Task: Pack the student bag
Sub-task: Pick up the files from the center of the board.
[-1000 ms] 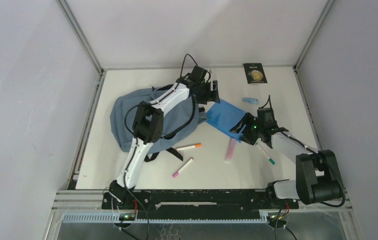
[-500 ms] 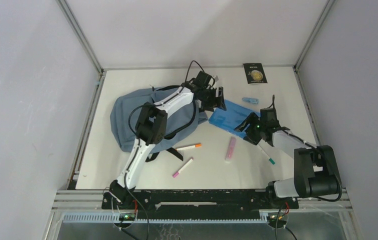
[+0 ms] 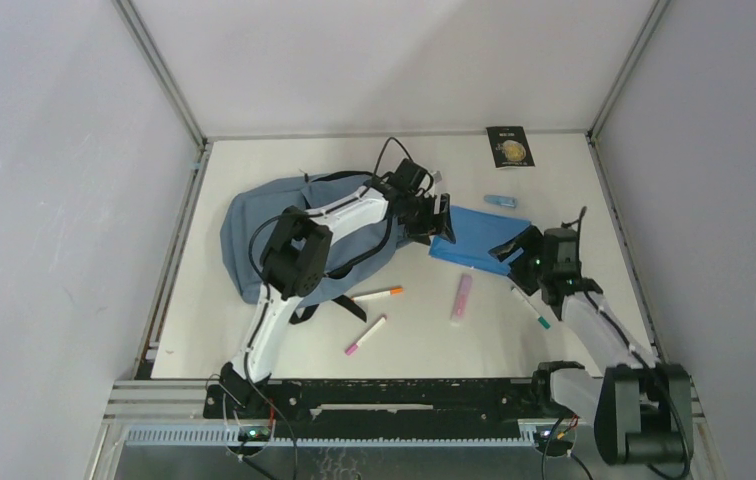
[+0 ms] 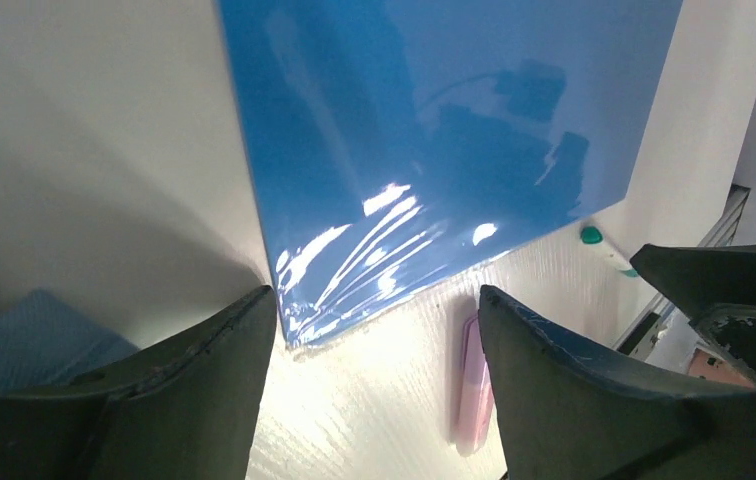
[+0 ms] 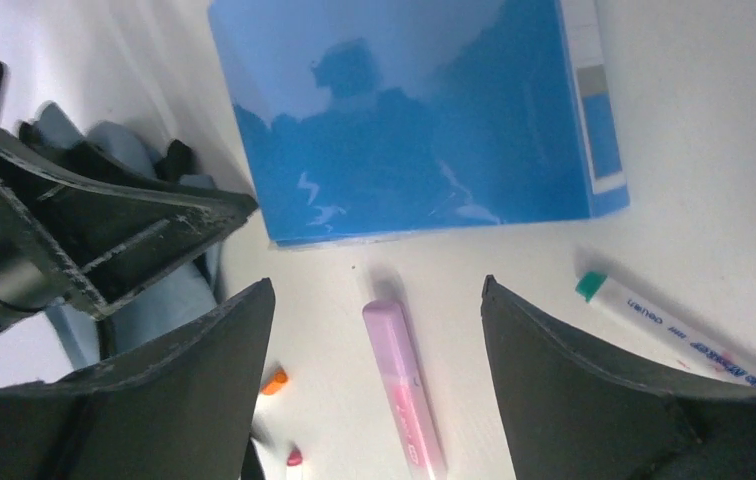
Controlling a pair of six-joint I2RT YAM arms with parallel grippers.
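Observation:
The student bag [image 3: 254, 235], soft blue-grey with black straps, lies at the left of the table; a bit of its fabric [image 4: 34, 335] shows in the left wrist view. A flat bright blue folder [image 3: 479, 238] lies to its right. My left gripper [image 3: 441, 222] hangs open at the folder's left edge. In its wrist view the folder's corner [image 4: 294, 330] sits just inside the left finger, and nothing is held. My right gripper [image 3: 512, 248] is open over the folder's right end. A pink highlighter [image 5: 404, 380] lies on the table below its jaws.
An orange-capped marker [image 3: 379, 294], a pink-capped marker [image 3: 365, 335] and a green-capped marker [image 3: 531, 308] lie on the near half of the table. A black packet [image 3: 510, 146] and a small blue item [image 3: 500, 201] lie at the back right. Grey walls enclose the table.
The folder has shifted right and lies flatter. My right gripper has drawn back to the right and widened its jaws. My left gripper has followed to the folder's left edge.

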